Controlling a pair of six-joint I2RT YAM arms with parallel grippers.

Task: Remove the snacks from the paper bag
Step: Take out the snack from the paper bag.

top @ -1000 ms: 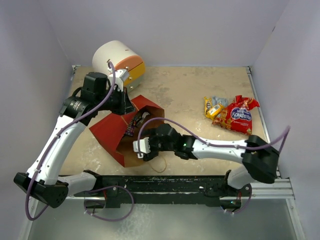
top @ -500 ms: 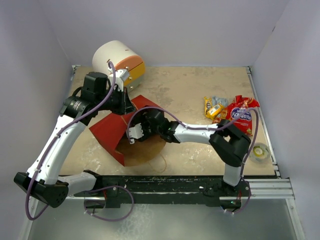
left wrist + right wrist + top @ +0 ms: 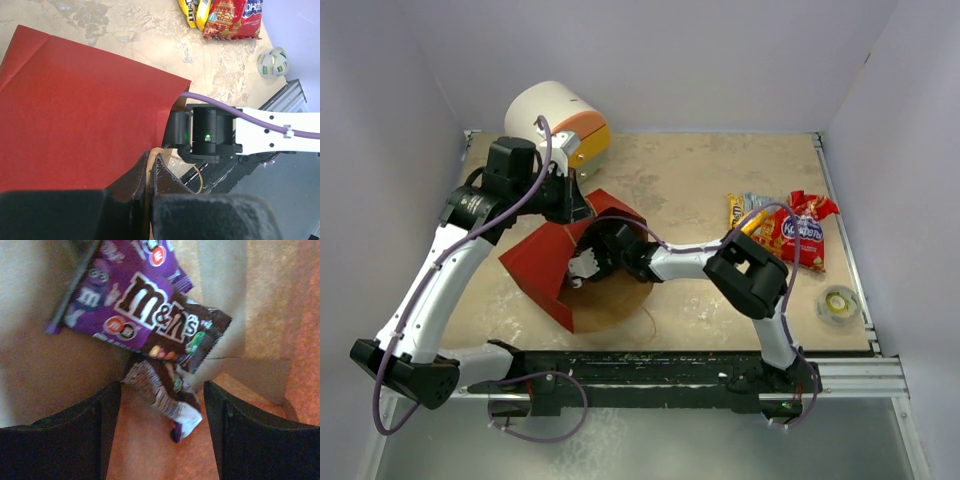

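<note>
Bag (image 3: 542,262): on its side, mouth facing near edge; inside you see purple packets (image 3: 145,310) and 1 crumpled wrapper (image 3: 167,397) | your right gripper (image 3: 162,390): in the bag, wide, straddling the wrapper, gripping nothing | your left gripper (image 3: 151,167): clamped on bag's cord handle | red pack (image 3: 802,233): on table (image 3: 720,170), right.

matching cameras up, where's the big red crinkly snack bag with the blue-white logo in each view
Top external: big red crinkly snack bag lies far right, beside small packets.
Left wrist: the snack bag at top edge, right of centre, cut off.
Right wrist: not in it.
Shared landmark: red paper carrier bag, centre-left from above, filling the left wrist view's left, brown inside around the right wrist camera.
</note>
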